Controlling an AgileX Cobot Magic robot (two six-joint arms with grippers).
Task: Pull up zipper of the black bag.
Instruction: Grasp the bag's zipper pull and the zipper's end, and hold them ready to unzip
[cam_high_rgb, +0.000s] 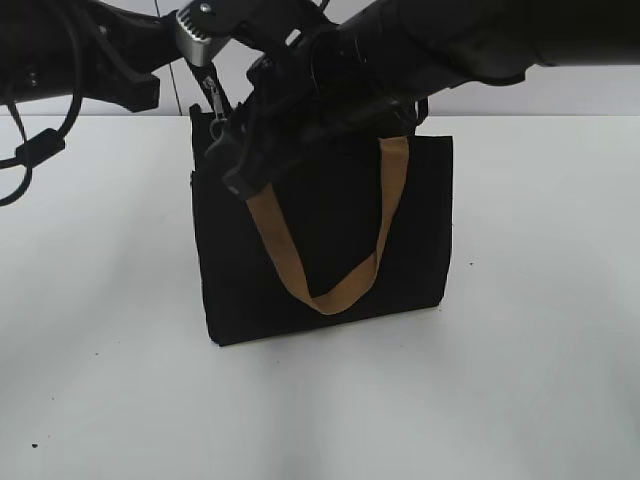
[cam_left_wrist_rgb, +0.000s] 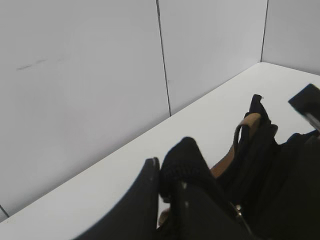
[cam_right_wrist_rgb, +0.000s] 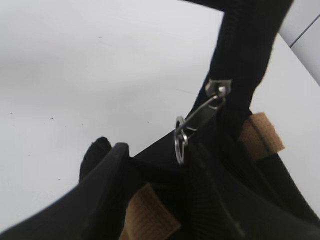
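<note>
The black bag (cam_high_rgb: 330, 250) stands upright on the white table, one tan handle (cam_high_rgb: 335, 290) hanging down its front. My left gripper (cam_high_rgb: 205, 58) is above the bag's top left corner. In the left wrist view the left gripper (cam_left_wrist_rgb: 167, 177) is shut on a black fabric end of the zipper strip. That strip (cam_right_wrist_rgb: 247, 45) rises taut, with the silvery zipper pull tab (cam_right_wrist_rgb: 200, 117) and its ring hanging from it; the tab also shows in the exterior view (cam_high_rgb: 214, 102). My right gripper (cam_high_rgb: 236, 165) reaches across to the same corner. Its fingers (cam_right_wrist_rgb: 160, 165) are apart around the bag's top edge, just below the ring.
The white table (cam_high_rgb: 520, 380) spreads round the bag on all sides. A panelled white wall (cam_left_wrist_rgb: 100, 75) stands close behind. The right arm reaches over the bag and hides most of its top edge in the exterior view. Cables (cam_high_rgb: 35, 150) hang at the left.
</note>
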